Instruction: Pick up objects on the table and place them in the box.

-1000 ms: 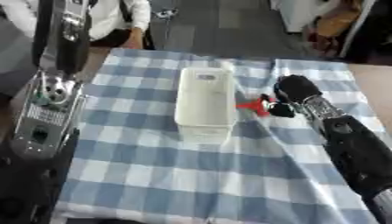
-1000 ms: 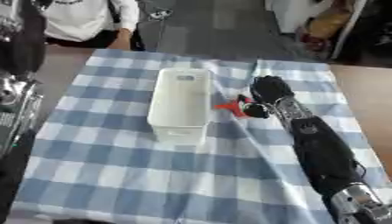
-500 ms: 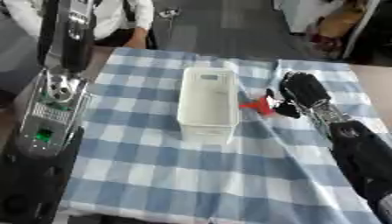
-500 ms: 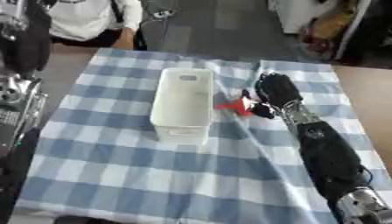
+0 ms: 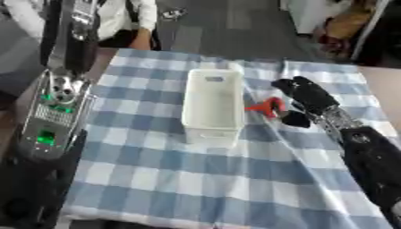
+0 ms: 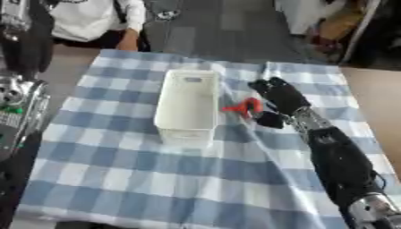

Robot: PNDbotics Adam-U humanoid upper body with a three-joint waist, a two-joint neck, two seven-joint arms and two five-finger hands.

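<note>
Beside rectangular white box (image 5: 212, 105): curved red object (image 5: 266, 107).

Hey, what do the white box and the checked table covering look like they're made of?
The white box looks like matte plastic: thin, smooth, slightly translucent walls and a molded rim. The table covering looks like woven cloth, blue-and-white checked, with soft creases and a draped front edge. Neither is certain from looks alone.

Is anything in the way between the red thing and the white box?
Nothing visible is. The red thing sits at the right hand, just right of the white box, with only bare checked cloth between them.
</note>
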